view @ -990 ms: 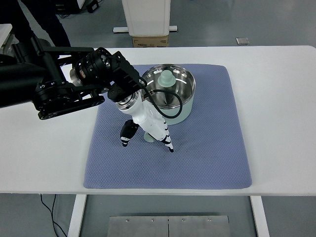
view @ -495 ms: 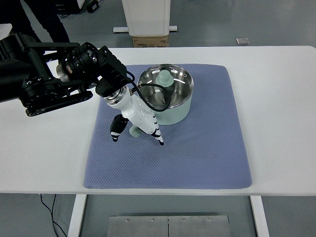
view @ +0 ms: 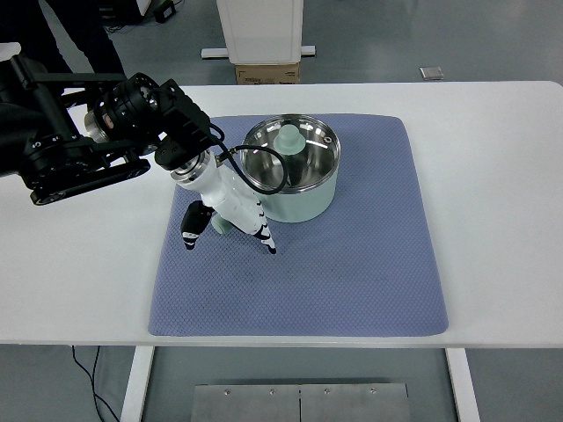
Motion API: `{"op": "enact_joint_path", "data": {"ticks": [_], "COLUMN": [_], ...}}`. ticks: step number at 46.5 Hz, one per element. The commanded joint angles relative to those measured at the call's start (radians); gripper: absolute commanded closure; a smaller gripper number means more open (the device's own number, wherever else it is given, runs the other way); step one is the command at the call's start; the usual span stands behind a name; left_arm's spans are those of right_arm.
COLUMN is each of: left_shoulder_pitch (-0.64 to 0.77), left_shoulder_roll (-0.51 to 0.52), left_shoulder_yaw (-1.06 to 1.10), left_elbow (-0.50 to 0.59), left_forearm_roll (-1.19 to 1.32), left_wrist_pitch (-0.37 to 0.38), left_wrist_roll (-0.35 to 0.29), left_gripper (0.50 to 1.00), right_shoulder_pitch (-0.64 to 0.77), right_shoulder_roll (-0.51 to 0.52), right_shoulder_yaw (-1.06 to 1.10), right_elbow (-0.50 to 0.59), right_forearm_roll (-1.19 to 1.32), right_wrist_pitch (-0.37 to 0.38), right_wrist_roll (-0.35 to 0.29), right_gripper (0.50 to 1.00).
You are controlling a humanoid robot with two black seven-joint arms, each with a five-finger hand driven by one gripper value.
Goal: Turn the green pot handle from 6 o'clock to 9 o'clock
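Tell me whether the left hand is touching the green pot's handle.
Touching. In the top view the left hand has its open fingers on either side of the pale green handle that sticks out from the green pot.

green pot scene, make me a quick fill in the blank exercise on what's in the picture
1. The green pot stands on a ____ mat.
2. The hand at the pot's handle is the robot's ____ hand.
3. The mat lies on a ____ table.
4. Inside the pot lies a pale green ____.

Missing words: blue; left; white; knob
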State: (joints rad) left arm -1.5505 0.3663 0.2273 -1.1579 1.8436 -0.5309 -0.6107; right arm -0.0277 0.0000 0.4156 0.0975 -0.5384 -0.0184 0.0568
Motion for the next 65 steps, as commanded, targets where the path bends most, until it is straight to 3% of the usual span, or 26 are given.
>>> {"op": "enact_joint_path", "data": {"ticks": [1, 36, 65], "left_shoulder_pitch": [0.000, 0.006, 0.050], "left_shoulder_roll": [0.006, 0.083, 0.083], "left_shoulder_yaw": [0.001, 0.001, 0.003], "left_elbow": [0.001, 0.024, 0.147], "left_forearm_roll": [0.002, 0.086, 0.129], "left_wrist_pitch": [0.000, 0.008, 0.072], "left_wrist_roll": [0.000, 0.000, 0.000], "left_gripper": [0.500, 0.500, 0.500], "right_shoulder_pitch": [0.000, 0.000, -0.001], "right_shoulder_roll": [0.000, 0.000, 0.000], "right_shoulder_yaw": [0.000, 0.000, 0.000], "right_elbow": [-0.001, -0.001, 0.002], "right_forearm_roll": [0.000, 0.000, 0.000], "right_wrist_pitch": [0.000, 0.000, 0.000], "right_wrist_roll": [0.000, 0.000, 0.000], "right_gripper": [0.500, 0.500, 0.500]}}
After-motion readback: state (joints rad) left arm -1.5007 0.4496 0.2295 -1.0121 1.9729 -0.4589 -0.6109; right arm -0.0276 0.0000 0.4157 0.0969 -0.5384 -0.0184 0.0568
